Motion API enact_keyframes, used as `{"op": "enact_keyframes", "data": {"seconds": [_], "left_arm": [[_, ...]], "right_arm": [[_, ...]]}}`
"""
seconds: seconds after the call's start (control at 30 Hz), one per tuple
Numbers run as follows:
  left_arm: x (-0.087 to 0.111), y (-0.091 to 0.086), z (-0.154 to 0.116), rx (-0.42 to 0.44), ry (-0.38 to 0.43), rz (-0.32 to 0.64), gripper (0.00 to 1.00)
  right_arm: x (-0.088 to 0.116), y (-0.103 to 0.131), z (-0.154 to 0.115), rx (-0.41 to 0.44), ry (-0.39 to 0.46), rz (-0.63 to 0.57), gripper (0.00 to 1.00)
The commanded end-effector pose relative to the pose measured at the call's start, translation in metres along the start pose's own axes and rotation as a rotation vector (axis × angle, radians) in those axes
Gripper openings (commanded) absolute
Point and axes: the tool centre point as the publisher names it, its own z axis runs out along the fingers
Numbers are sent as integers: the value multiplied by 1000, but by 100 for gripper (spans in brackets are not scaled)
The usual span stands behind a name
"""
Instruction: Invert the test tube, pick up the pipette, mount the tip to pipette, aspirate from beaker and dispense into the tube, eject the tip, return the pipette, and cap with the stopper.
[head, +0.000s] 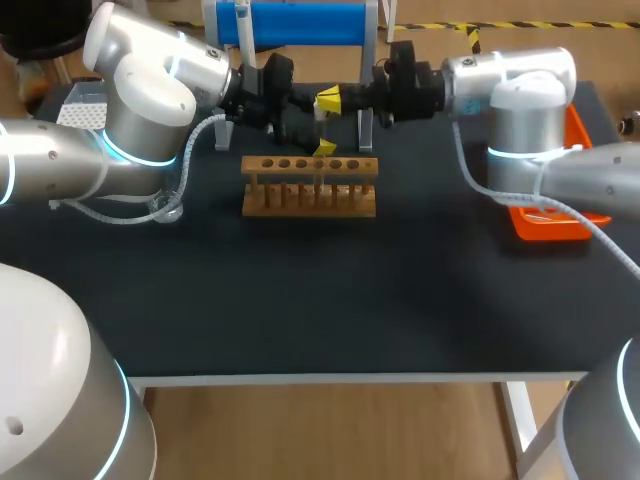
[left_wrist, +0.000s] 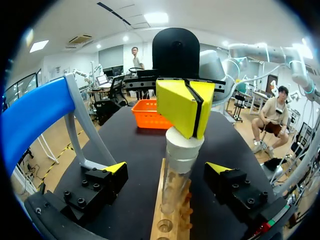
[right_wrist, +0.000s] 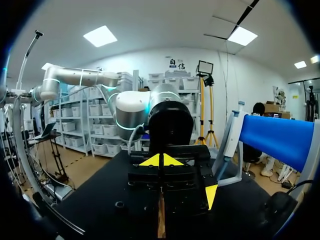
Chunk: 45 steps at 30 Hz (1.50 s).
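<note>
A clear test tube (left_wrist: 176, 187) with a white stopper (left_wrist: 184, 146) stands upright in the wooden rack (head: 310, 187). My left gripper (left_wrist: 167, 170) is open, one finger on each side of the tube without touching it. My right gripper (left_wrist: 185, 107) comes in from the other side. Its yellow tips are shut together and rest on top of the stopper. In the right wrist view the right gripper (right_wrist: 161, 160) faces the black body of the left gripper (right_wrist: 170, 185). The pipette (right_wrist: 232, 135) hangs on the blue stand (head: 295, 22) behind the rack.
An orange tray (head: 550, 222) lies at the table's right edge, under my right arm. A white box (head: 85, 105) sits at the far left. The rack (left_wrist: 170, 222) has several free holes. The black table (head: 320, 300) stretches in front of the rack.
</note>
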Motion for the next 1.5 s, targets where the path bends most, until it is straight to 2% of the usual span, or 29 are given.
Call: {"op": "enact_keyframes", "data": {"seconds": [0.03, 0.2, 0.53, 0.57, 0.6, 0.63, 0.9, 1.2, 1.5], "left_arm": [[-1, 0, 0, 1, 5, 0, 100], [-1, 0, 0, 1, 5, 0, 100], [-1, 0, 0, 1, 5, 0, 100], [-1, 0, 0, 1, 5, 0, 100], [-1, 0, 0, 1, 5, 0, 100], [-1, 0, 0, 1, 5, 0, 100], [-1, 0, 0, 1, 5, 0, 100], [-1, 0, 0, -3, 4, 1, 100], [7, 7, -9, -20, -30, -25, 100]], "right_arm": [[-2, -9, 1, 6, 2, 4, 0], [-3, -5, 0, -2, 3, 5, 0], [-3, 27, -11, -46, 9, -40, 0], [-2, 30, -13, -40, 4, -51, 17], [-2, 32, -16, -35, 3, -58, 49], [-2, 35, -19, -29, -2, -67, 100], [-5, 37, -52, 89, -76, -117, 100], [-3, 14, -85, 230, -168, -146, 100], [-3, 14, -85, 230, -168, -146, 100]]}}
